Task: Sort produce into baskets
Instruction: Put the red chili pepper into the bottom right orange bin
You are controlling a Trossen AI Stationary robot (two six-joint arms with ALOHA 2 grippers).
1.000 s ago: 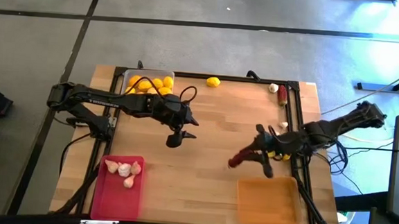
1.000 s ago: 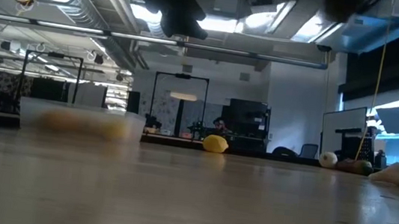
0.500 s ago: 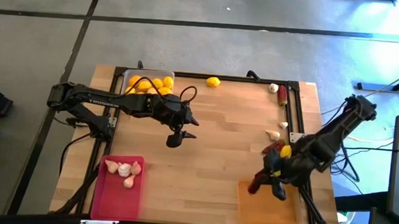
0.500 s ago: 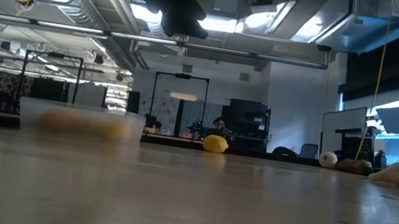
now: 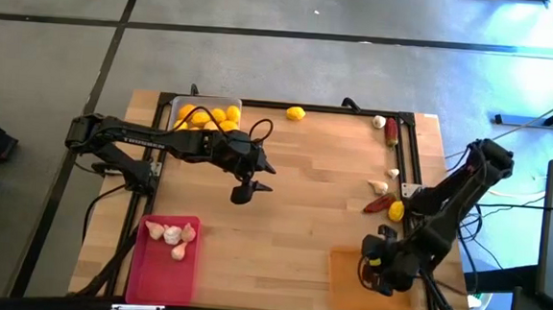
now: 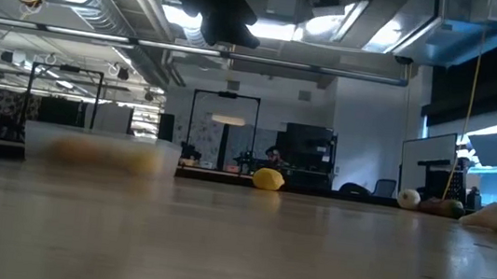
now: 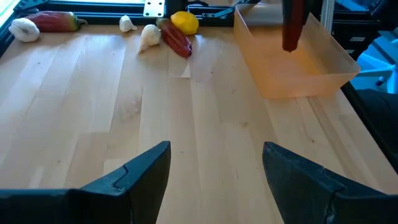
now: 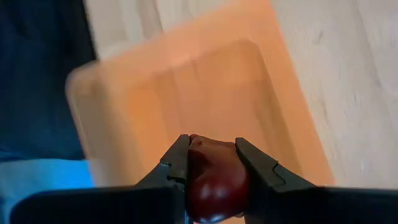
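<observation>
My right gripper (image 5: 377,264) is shut on a dark red chili pepper (image 8: 214,180) above the orange tray (image 5: 347,286). In the left wrist view the chili (image 7: 293,26) hangs over the tray (image 7: 311,68). My left gripper (image 5: 243,193) is open and empty above the middle of the table. The clear tray (image 5: 207,115) at the far left holds yellow fruits. The pink-red tray (image 5: 162,263) at the near left holds garlic bulbs (image 5: 172,235). My right gripper pinches the chili's body (image 8: 211,152) between its two fingers, which come from above and point down into the orange tray. The chili hangs upright below the fingers, its lower end (image 7: 290,45) clear of the tray floor.
Loose produce lies on the table: a lemon (image 5: 296,113) at the far edge, a garlic bulb (image 5: 379,122) and a chili (image 5: 391,132) at the far right, and garlic (image 5: 379,187), a chili (image 5: 377,205) and a lemon (image 5: 395,211) at the right.
My right gripper has carried the chili from over the bare table toward the near right corner. It now holds the chili above the orange tray, hanging down instead of sticking out sideways. My left gripper has kept still.
</observation>
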